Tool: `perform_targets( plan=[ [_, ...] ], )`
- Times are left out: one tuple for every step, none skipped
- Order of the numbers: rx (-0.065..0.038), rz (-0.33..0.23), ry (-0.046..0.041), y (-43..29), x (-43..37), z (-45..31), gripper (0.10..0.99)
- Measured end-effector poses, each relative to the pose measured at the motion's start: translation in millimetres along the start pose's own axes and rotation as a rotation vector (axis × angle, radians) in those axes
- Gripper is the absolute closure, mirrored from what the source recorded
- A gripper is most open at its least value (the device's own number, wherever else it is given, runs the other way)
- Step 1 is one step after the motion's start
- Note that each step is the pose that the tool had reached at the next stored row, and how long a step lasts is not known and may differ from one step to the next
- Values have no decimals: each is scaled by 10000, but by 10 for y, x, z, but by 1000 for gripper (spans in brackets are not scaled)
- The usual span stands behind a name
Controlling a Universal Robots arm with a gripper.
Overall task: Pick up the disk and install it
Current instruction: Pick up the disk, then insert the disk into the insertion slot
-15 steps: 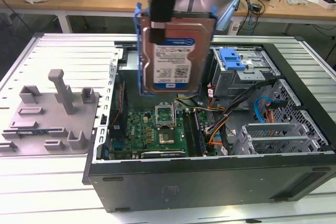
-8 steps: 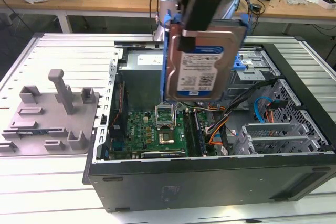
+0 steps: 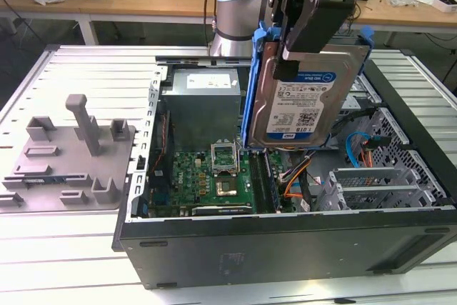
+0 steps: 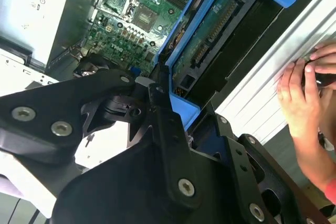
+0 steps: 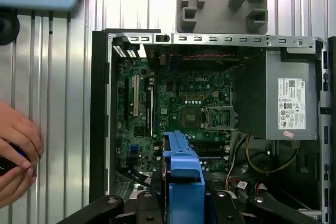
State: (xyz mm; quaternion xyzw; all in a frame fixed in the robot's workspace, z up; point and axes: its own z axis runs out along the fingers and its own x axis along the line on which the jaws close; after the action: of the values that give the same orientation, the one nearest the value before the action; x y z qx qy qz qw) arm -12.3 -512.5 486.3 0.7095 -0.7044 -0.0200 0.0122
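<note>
The black gripper (image 4: 173, 103) clamps the disk (image 4: 210, 40) by its top edge. The disk runs edge-on from the gripper toward one o'clock, with its green circuit side showing. From the disk, the motherboard (image 4: 136, 14) lies at ten o'clock beside a grey metal box (image 4: 26, 9), and a person's hands (image 4: 304, 93) are at four o'clock by the ribbed table (image 4: 257, 87).

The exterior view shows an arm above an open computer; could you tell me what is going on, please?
The pincer is clamped on the disk, holding it on edge over the open computer case, above the motherboard. It is not yet seated in any bay. A person's hands are at the slatted table beside the case.
</note>
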Motion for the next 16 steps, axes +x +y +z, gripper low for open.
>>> perform_targets(
  plan=[
    [0, 0, 0, 0, 2, 0, 718],
    [0, -1, 0, 0, 3, 0, 718],
    [0, -1, 1, 0, 3, 0, 718],
    [0, 0, 0, 0, 4, 0, 718],
    [0, 0, 1, 0, 4, 0, 718],
    [0, 0, 1, 0, 5, 0, 718],
    [0, 0, 0, 0, 5, 0, 718],
    [0, 0, 0, 0, 7, 0, 718],
    [0, -1, 0, 0, 9, 0, 718],
    [0, 0, 0, 0, 9, 0, 718],
    [0, 0, 0, 0, 9, 0, 718],
    [0, 0, 1, 0, 9, -1, 718],
    [0, -1, 0, 0, 10, 0, 718],
    [0, 0, 0, 0, 10, 0, 718],
    [0, -1, 0, 0, 10, 0, 718],
    [0, -1, 0, 0, 11, 0, 718]
  ],
)
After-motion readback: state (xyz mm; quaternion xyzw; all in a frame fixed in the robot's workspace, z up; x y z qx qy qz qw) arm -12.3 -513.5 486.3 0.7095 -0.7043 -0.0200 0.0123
